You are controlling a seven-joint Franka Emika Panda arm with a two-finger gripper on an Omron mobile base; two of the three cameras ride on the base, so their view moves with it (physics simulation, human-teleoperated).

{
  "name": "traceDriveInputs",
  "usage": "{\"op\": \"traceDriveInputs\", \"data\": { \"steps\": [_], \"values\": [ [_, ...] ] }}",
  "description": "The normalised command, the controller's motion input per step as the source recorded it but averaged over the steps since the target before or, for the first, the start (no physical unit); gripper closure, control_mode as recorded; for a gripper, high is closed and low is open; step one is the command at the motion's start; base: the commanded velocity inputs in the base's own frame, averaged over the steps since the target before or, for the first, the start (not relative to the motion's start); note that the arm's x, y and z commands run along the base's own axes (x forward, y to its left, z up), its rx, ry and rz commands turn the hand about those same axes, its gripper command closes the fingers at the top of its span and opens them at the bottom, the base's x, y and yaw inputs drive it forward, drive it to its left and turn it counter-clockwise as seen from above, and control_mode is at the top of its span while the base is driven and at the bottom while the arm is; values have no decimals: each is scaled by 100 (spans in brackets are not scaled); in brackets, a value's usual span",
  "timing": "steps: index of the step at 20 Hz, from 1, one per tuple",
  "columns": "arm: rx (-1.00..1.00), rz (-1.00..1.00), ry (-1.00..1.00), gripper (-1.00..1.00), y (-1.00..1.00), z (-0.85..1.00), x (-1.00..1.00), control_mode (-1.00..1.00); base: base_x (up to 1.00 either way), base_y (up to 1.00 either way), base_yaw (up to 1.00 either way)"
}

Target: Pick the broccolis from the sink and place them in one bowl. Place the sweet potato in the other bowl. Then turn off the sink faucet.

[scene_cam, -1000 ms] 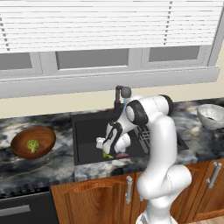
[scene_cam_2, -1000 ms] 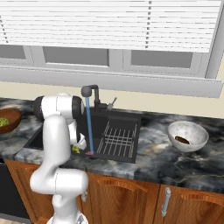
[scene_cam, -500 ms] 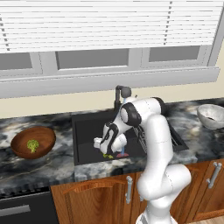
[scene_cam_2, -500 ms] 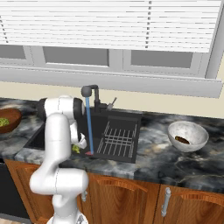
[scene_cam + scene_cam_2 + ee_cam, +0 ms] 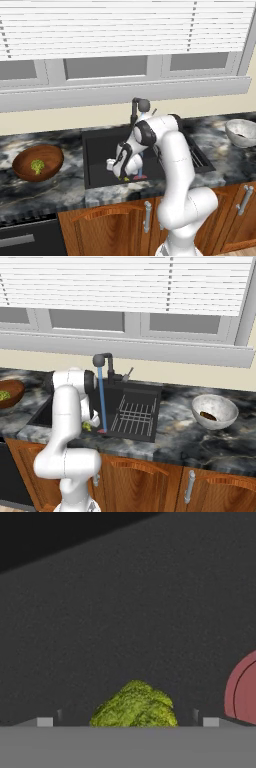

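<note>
My gripper [image 5: 121, 175] reaches down into the black sink [image 5: 100, 145], open. In the hand view a yellow-green broccoli [image 5: 135, 707] lies on the basin floor between the spread fingertips [image 5: 45, 722], untouched. The same floret [image 5: 86, 426] peeks out beside the arm. Another broccoli [image 5: 36, 166] rests in the reddish-brown wooden bowl [image 5: 52, 155] on the left counter. The sweet potato [image 5: 208, 416] sits inside the pale speckled bowl [image 5: 225, 406] on the right. A blue water stream [image 5: 102, 401] runs from the dark faucet [image 5: 102, 361].
A grey wire rack [image 5: 135, 413] covers the sink's right side. A reddish disc [image 5: 245, 694] marks where the water lands, just right of the floret. Marbled counter [image 5: 175, 431] runs on both sides, with wooden cabinets below and a window behind.
The arm has leaned further over the sink and the hand has sunk a little closer to the floret. The jaws stay wide apart.
</note>
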Motion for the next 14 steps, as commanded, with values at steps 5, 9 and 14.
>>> {"op": "traceDriveInputs", "data": {
  "steps": [5, 9, 14],
  "values": [
    [0, -4, 0, -100, 4, -18, 0, -100, 0, 0, 0],
    [0, -4, 0, -100, 0, -28, 0, -100, 0, 0, 0],
    [-1, -5, 4, 100, 9, -34, 0, -100, 0, 0, 0]
  ]
}}
